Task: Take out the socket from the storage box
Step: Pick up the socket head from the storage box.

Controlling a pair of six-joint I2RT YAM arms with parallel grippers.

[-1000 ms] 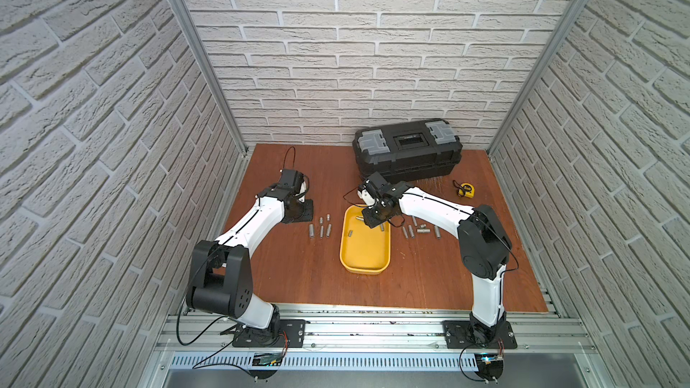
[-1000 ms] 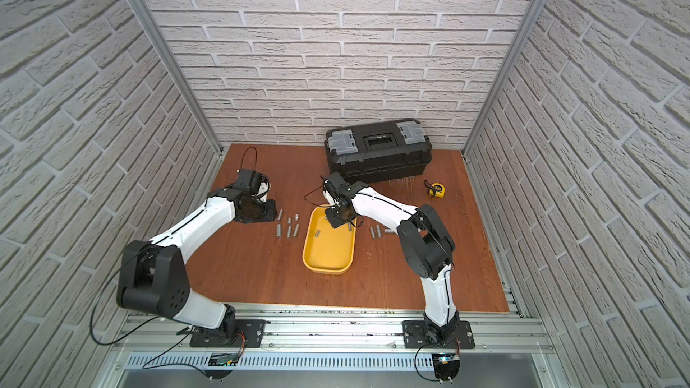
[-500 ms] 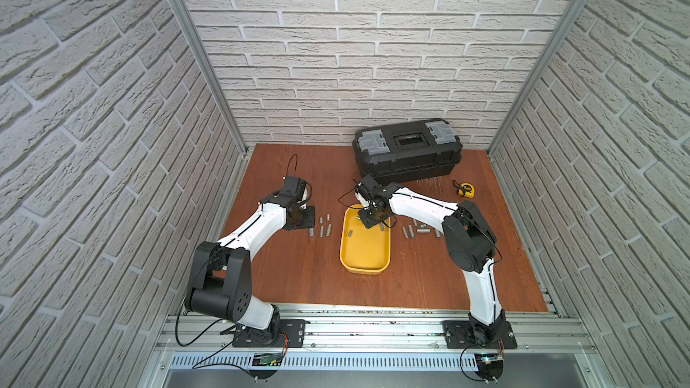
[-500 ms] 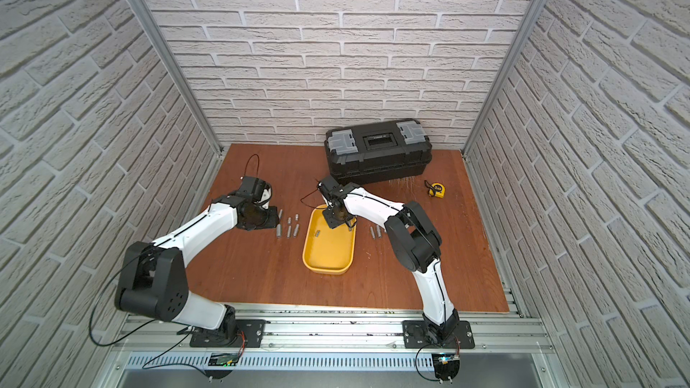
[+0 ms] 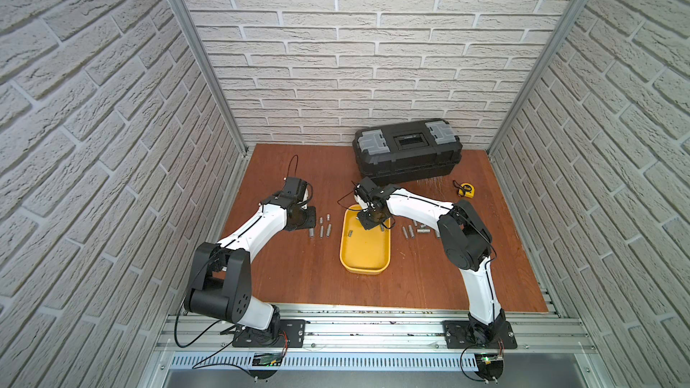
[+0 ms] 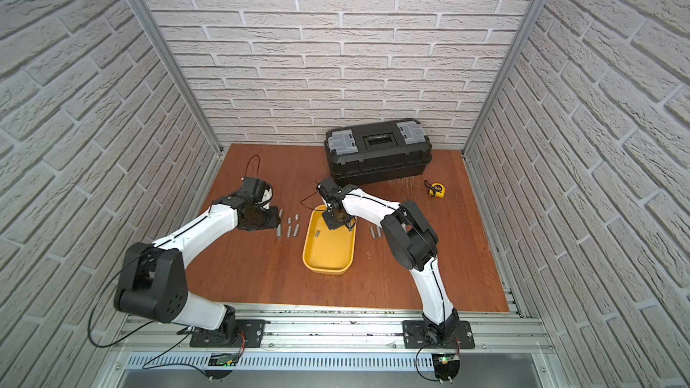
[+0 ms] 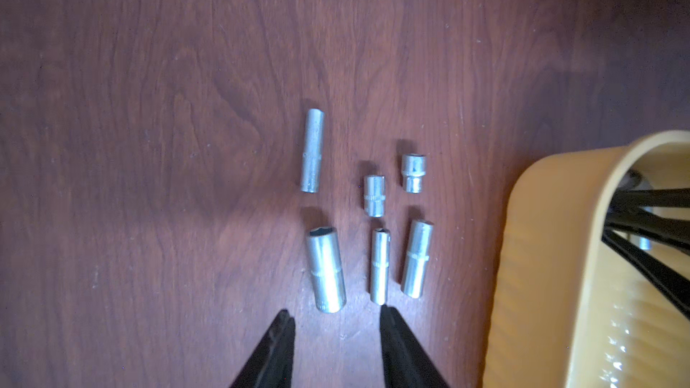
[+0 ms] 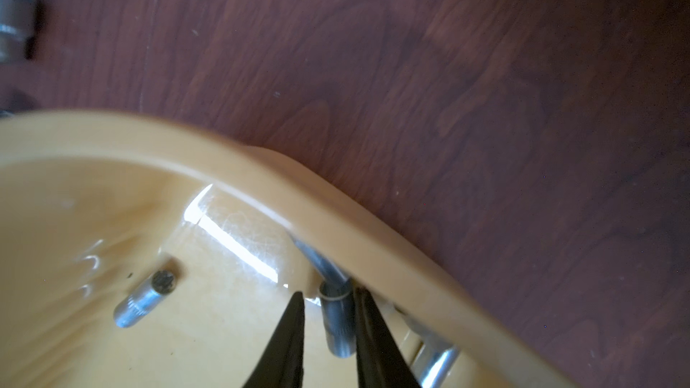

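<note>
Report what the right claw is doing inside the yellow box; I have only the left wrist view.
Observer: The right claw has its jaws either side of a socket close by the wall of the storage box, with a gap showing on one side.
Operator: Tell me what else is in there.
Observer: A second socket lies loose on the box floor, apart from the claw.
Operator: Now check beyond the box.
Observer: In a top view, several other sockets lie on the table on the right arm's side of the box.
</note>
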